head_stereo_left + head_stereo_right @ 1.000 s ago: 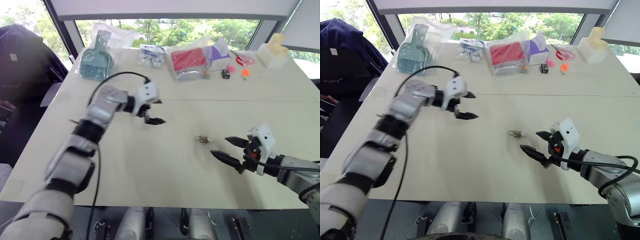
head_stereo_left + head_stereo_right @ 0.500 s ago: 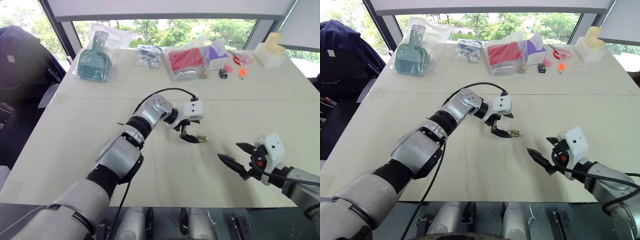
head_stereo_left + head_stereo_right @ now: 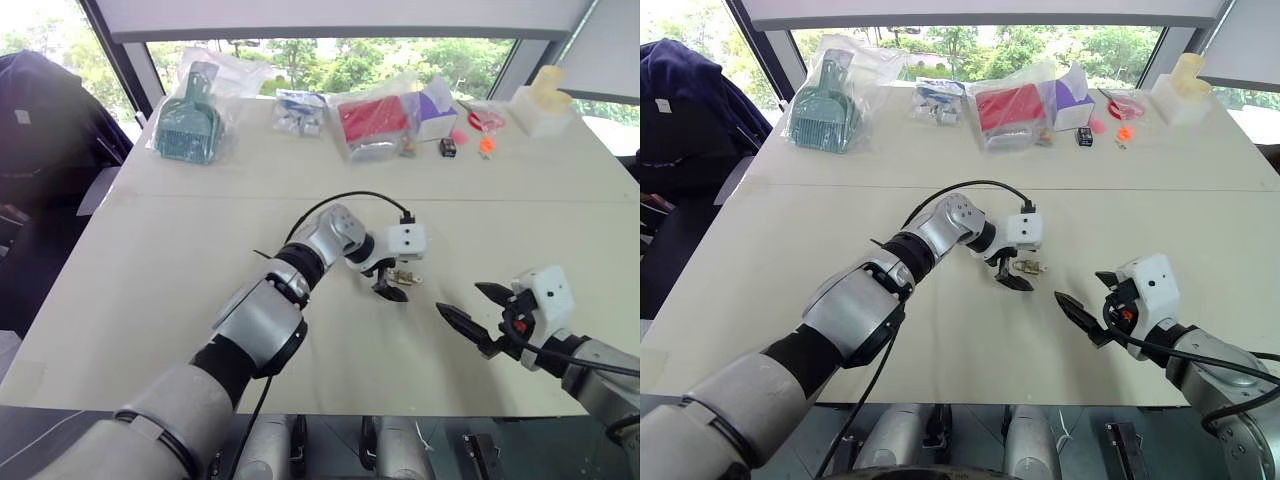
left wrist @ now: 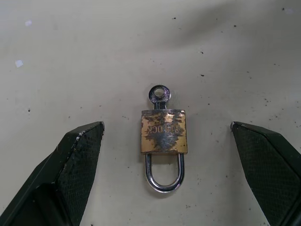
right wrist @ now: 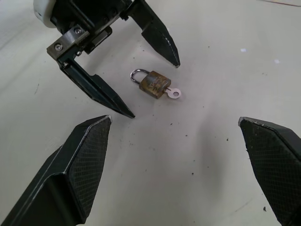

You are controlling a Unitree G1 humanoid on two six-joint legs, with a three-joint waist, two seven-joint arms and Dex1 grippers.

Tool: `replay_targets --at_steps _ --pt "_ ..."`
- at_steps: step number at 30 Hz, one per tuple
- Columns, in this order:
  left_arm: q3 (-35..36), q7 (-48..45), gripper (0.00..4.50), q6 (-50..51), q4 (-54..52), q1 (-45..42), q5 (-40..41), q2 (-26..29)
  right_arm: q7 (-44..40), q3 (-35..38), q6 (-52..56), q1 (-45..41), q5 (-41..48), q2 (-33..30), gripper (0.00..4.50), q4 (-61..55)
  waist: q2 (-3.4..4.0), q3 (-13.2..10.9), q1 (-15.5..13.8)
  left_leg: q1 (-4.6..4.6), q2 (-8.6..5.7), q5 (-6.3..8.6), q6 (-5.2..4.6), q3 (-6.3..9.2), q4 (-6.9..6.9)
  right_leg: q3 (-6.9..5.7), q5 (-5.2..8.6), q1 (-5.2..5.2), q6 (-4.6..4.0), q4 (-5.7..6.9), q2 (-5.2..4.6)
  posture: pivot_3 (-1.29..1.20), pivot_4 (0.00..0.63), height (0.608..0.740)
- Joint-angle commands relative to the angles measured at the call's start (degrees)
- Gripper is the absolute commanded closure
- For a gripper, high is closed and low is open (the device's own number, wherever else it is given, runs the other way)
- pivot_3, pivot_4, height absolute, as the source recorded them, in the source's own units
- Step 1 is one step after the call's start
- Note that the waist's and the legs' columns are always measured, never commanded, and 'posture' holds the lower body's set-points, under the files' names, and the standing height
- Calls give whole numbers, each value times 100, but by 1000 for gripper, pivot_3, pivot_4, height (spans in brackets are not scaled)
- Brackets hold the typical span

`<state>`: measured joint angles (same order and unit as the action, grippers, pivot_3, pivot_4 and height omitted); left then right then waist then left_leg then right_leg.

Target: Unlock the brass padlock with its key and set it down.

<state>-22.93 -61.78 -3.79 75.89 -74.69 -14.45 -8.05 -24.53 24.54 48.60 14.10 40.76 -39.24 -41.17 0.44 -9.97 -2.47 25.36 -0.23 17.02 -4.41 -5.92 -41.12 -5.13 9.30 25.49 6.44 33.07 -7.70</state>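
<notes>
The brass padlock [image 4: 163, 132] lies flat on the pale table [image 3: 200, 290], near the middle. Its silvery shackle looks shut. The key [image 4: 159, 93] sits in the padlock's base with its round head sticking out. My left gripper [image 3: 398, 280] hangs low over the padlock, open, one black finger [image 4: 77, 155] on each side and neither touching it. My right gripper [image 3: 459, 298] stands open a short way right of the padlock [image 5: 153, 83], pointing at it, with nothing between its fingers.
Along the table's far edge lie a bagged green brush [image 3: 187, 125], a bagged red packet [image 3: 375, 120], a purple box [image 3: 435, 100], a small black object [image 3: 450, 147] and a white block [image 3: 545, 108]. A seam [image 3: 200, 197] crosses the table.
My left gripper has swung from the table's left centre to the right and down, and now straddles the padlock. The right gripper has hardly moved. The padlock lies where it was.
</notes>
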Motion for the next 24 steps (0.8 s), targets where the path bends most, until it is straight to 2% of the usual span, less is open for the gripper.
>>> replay_targets --at_steps 1,7,14,18,21,24 --pt "-118 291 1147 152 63 66 -309 -55 74 21 -26 -27 51 67 0 -172 -5 3 1 -3 0 0 0 1 -2 -1 0 -5 0 -2 0 0 150 735" --pt "-155 247 3750 161 50 222 -422 -58 107 -22 -45 16 63 100 0 -162 -7 7 12 -7 0 1 -1 2 -8 0 -1 -9 -1 -1 -3 0 150 735" --pt "-19 -135 3771 -228 -211 152 -373 347 193 -52 86 -257 275 128 0 0 -10 8 51 -7 2 1 -1 2 -7 0 -1 -6 -1 0 -1 0 150 735" --pt "601 -146 3771 -1493 -819 87 219 923 458 196 239 -861 1232 530 0 200 -8 7 165 -3 8 1 0 0 4 1 -1 13 -1 10 4 0 150 735" --pt "967 -322 3771 -1739 -1267 124 621 1244 689 236 365 -1273 1872 687 0 347 -6 8 155 5 9 -3 6 0 11 1 -8 25 10 18 0 0 150 735" --pt "1179 -469 3771 -2141 -2228 455 912 1755 1276 191 476 -1876 2503 943 0 773 -5 9 156 6 2 -3 6 -1 9 0 -12 18 14 13 -8 0 150 735"
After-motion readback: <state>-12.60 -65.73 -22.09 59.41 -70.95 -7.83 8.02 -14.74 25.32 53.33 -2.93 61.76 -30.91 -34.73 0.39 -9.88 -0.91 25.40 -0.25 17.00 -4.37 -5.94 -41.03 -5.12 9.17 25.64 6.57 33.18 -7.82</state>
